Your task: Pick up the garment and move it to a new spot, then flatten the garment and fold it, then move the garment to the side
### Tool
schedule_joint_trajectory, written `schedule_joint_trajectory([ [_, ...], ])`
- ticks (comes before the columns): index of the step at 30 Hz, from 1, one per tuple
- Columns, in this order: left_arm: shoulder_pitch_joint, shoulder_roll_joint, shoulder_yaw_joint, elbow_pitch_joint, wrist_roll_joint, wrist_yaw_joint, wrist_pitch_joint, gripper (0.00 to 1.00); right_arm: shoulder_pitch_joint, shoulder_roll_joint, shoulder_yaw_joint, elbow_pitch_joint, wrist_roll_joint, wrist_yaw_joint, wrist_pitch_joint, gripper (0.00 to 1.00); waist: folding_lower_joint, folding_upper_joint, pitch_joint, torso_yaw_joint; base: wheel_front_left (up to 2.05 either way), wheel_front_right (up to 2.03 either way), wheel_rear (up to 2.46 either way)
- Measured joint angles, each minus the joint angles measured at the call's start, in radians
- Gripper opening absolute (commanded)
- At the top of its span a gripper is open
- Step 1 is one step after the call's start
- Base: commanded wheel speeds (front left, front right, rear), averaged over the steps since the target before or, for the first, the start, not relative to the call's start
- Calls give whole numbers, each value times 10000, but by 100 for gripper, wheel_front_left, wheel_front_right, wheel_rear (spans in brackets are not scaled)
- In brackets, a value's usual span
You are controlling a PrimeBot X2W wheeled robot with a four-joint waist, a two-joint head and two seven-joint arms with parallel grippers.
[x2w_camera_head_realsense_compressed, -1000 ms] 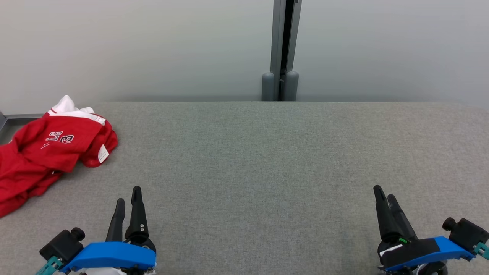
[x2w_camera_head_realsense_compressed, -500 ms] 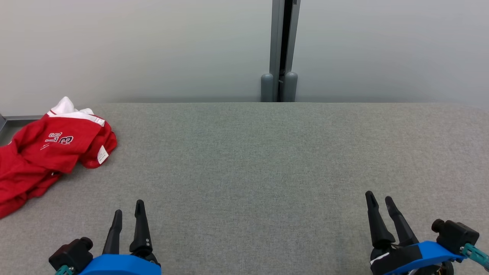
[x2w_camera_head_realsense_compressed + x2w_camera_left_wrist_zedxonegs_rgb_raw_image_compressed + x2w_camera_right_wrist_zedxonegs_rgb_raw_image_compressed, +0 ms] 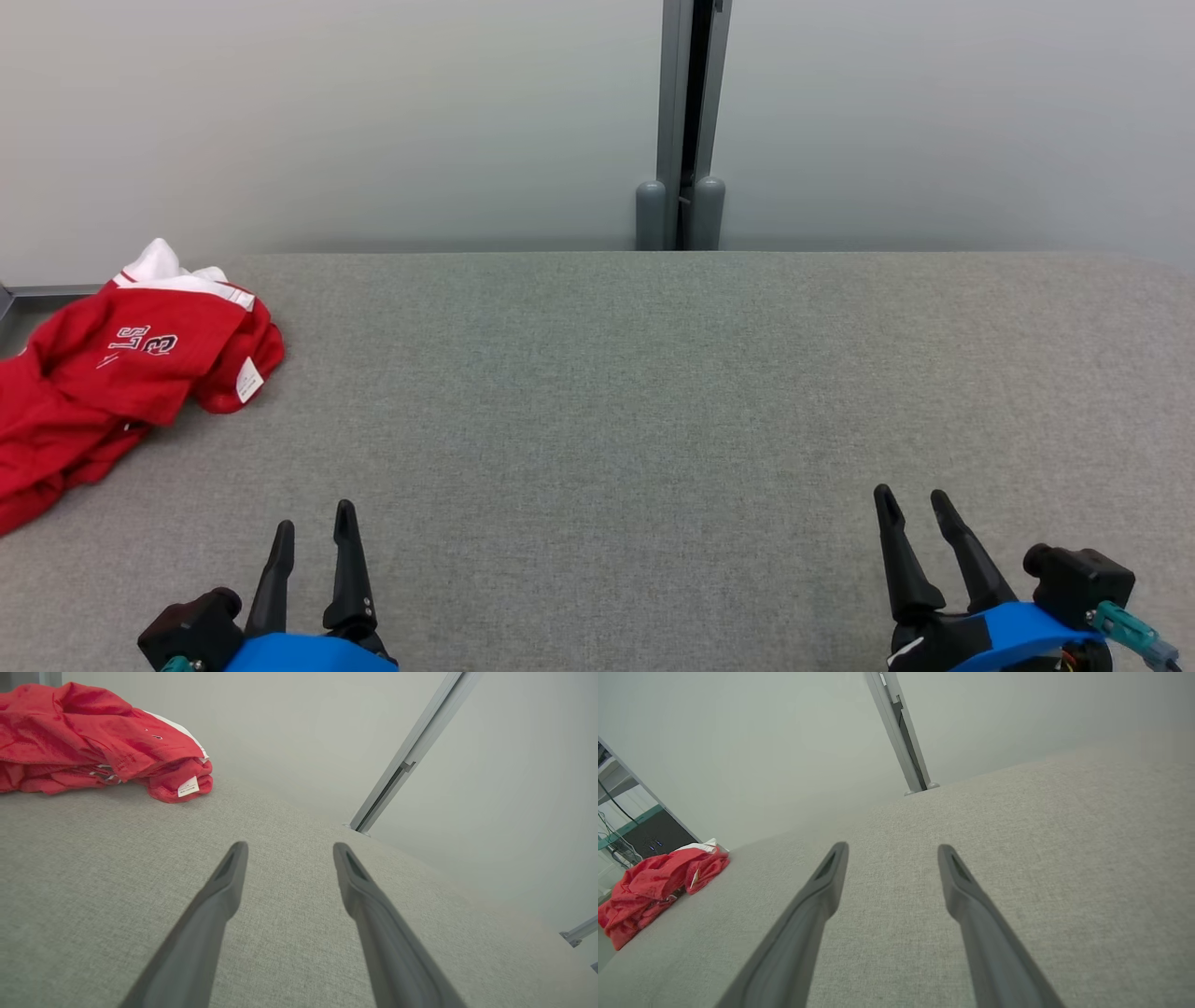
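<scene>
Left claw point(image 3: 315, 518): empty, its two dark fingers apart, low at the head view's lower left.
Right claw point(image 3: 910, 495): also empty, fingers spread with a clear gap, low at the lower right.
Change: over the last second both claws have drawn back toward the robot, and less of their blue mounts shows. The right fingers, which looked nearly overlapped, now stand apart.
Meaning: the arms appear to be settling into a ready stance, and the pick-up has not begun.
Arm pose: both arms are tucked in close, with fingers pointing forward over the counter point(image 3: 653, 392) and not touching it. The right fingers lean slightly toward the middle.
Garment point(image 3: 112, 373): a crumpled red jersey with white trim and a small white tag. It lies at the counter's far left, well apart from both claws, and runs past the head view's left edge.
Next reach: likely the left arm's, being the nearer one.
Backdrop: a pale wall with a grey post point(image 3: 686, 121) behind the counter.
</scene>
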Motion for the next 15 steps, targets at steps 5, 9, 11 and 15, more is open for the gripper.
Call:
schedule_joint_trajectory([
  [5, 5, 0, 59, 59, 445, 36, -107, 100, -1, -4, 100, 100, -546, 0, -105, 100, 0, 0, -4, -8, 0, 0, 0],
  [9, 52, 0, 88, 178, 788, 50, -198, 100, -1, -6, 117, 132, -970, 0, -217, 100, 0, 0, -14, -2, 0, 0, 0],
  [11, 54, 0, 86, 222, 936, 50, -268, 100, -1, -8, 121, 146, -1168, 0, -263, 100, 0, 0, -19, 3, 0, 0, 0],
  [15, 56, 0, 65, 305, 1243, 48, -359, 100, -2, -12, 121, 159, -1584, 2, -349, 100, 0, 0, -20, 14, 0, 0, 0],
])
